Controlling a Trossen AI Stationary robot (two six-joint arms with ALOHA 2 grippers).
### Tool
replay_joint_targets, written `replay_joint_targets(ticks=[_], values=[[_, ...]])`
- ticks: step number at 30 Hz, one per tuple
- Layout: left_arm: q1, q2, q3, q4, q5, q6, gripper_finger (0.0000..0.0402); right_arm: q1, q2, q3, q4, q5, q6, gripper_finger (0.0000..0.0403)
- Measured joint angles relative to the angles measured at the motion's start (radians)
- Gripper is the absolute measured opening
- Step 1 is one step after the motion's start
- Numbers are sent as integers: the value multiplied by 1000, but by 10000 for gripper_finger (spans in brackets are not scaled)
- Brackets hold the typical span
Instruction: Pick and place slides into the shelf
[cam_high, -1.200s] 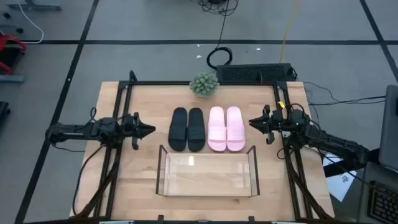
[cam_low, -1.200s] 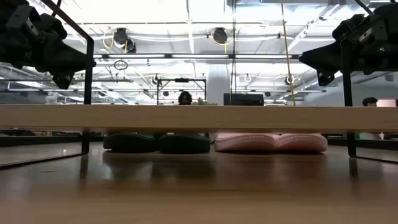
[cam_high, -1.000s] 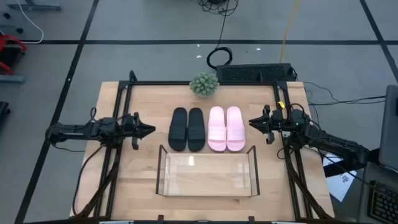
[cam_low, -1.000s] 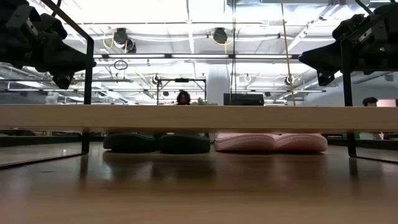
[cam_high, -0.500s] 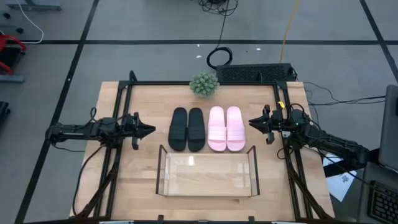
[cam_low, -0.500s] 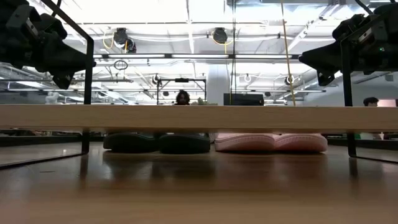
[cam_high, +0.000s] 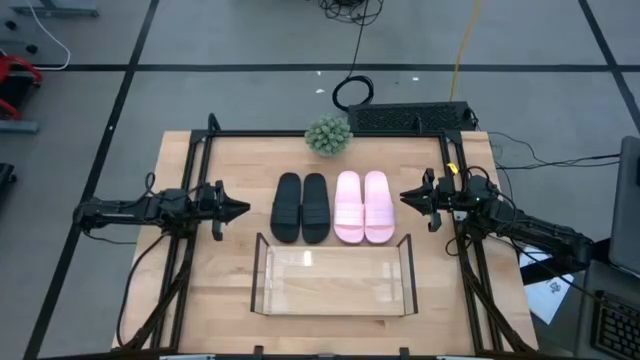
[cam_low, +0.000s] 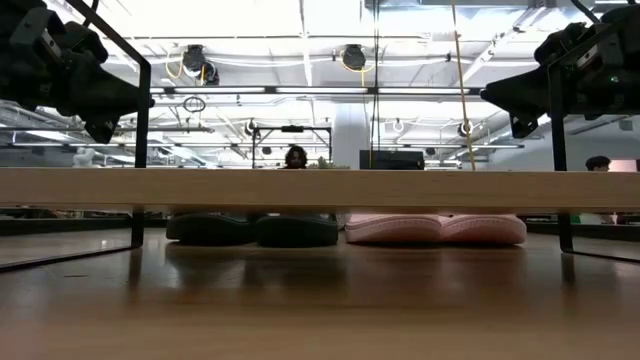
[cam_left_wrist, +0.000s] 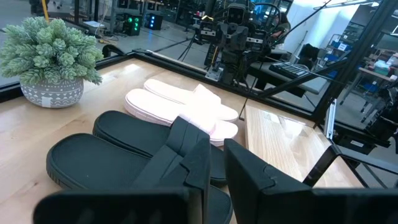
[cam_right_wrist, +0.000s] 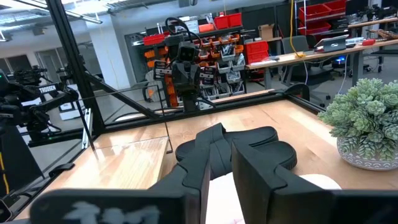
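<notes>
Two black slides (cam_high: 300, 207) and two pale pink slides (cam_high: 362, 206) lie side by side, soles on the table, beyond the wooden shelf (cam_high: 335, 275). From table height the black pair (cam_low: 250, 228) and the pink pair (cam_low: 435, 228) show low on the wood. My left gripper (cam_high: 240, 209) hovers shut, left of the black pair, pointing at it. My right gripper (cam_high: 405, 196) hovers shut, right of the pink pair. The left wrist view has the black slides (cam_left_wrist: 118, 158) just past my fingers; the right wrist view shows a pink slide (cam_right_wrist: 311, 186) near and the black ones (cam_right_wrist: 273, 140) beyond.
A small green plant (cam_high: 328, 135) in a grey pot stands at the far edge behind the slides. Black frame rails (cam_high: 190, 180) run along the table's left, right and far sides. Bare wood lies between each gripper and the slides. A person (cam_low: 296, 156) shows far off in the room.
</notes>
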Motion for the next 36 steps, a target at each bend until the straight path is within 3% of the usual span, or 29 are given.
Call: replay_joint_targets(ticks=[6,13,18,23,26,32,36], values=[[0,0,0,0,0,0,47,0,0,0,78,26,6,57],[0,0,0,1,-18,27,47,2,0,0,280,-46,406,57],[0,0,-2,31,-81,26,47,2,0,0,456,-24,519,57],[0,0,-2,167,-139,18,47,2,0,-1,537,-22,520,57],[0,0,-2,262,-160,5,47,2,0,-1,534,50,518,57],[0,0,-2,465,-209,12,47,2,1,-1,546,330,475,57],[0,0,20,559,-209,90,47,2,23,35,627,361,513,57]])
